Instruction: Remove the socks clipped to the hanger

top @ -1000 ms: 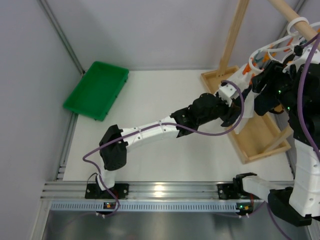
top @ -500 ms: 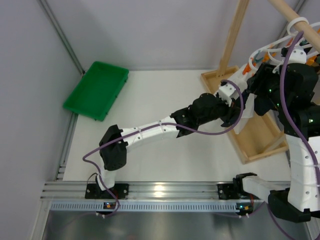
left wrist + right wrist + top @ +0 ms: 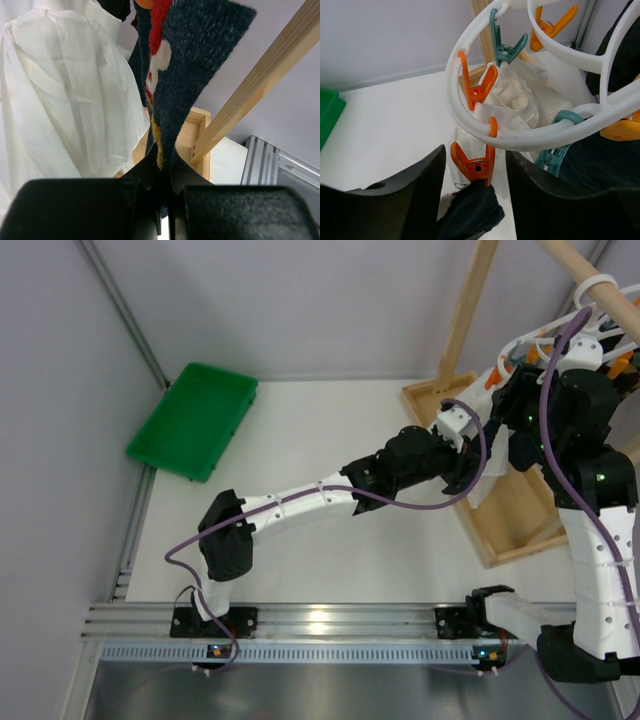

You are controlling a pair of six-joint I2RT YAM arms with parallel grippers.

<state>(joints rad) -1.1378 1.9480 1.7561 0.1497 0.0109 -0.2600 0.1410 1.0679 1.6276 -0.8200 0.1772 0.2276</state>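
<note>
Right arm (image 3: 598, 540) shifted left under hanger (image 3: 530, 135) | right hand (image 3: 476, 172) half-open astride orange clip (image 3: 472, 165), holding nothing | left hand (image 3: 161, 182) clamped on patterned sock (image 3: 195, 60) at its lower end, long axis vertical below hanger

Dark navy sock (image 3: 200, 60) with red, white, yellow motifs; white hanger (image 3: 545, 132); orange clip (image 3: 475, 167), teal clip (image 3: 505, 47); green tray (image 3: 195, 420).

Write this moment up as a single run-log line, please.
left jaws: shut on patterned sock | right jaws: open, astride orange clip on hanger | dark sock beneath that clip
</note>
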